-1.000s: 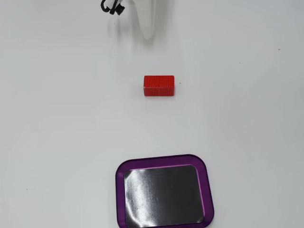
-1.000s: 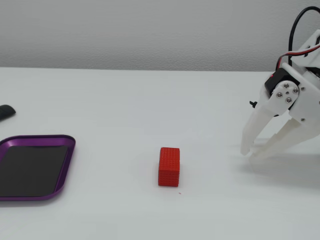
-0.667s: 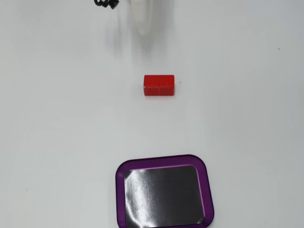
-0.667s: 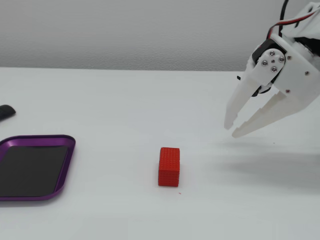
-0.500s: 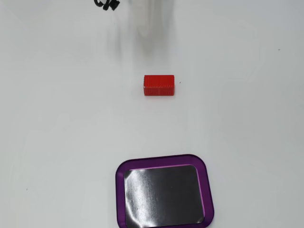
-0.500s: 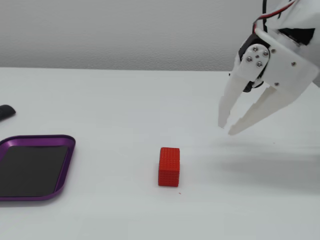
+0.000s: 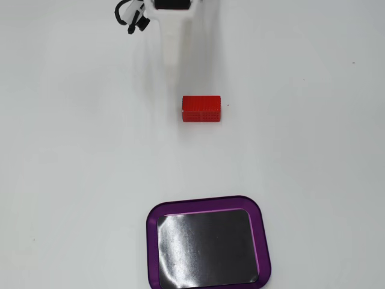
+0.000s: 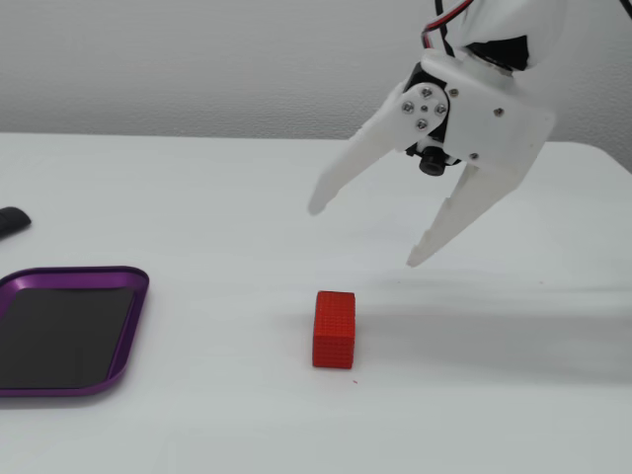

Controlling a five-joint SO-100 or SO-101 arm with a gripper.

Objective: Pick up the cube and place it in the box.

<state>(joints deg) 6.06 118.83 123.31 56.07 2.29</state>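
The red cube (image 7: 201,108) lies on the white table, long side across in a fixed view, and stands alone in the other fixed view (image 8: 334,328). The box, a purple-rimmed tray with a glossy black floor (image 7: 263,232), sits near the bottom edge; it is at the far left in a fixed view (image 8: 79,274) and holds nothing. My white gripper (image 8: 364,235) hangs above the table with its jaws spread wide and nothing between them, above and slightly right of the cube. In a fixed view the gripper (image 7: 171,51) reaches in from the top edge, short of the cube.
A small dark object (image 8: 10,219) lies at the left edge of the table, behind the tray. Black cables (image 7: 129,15) hang by the arm at the top. A pale wall stands behind the table.
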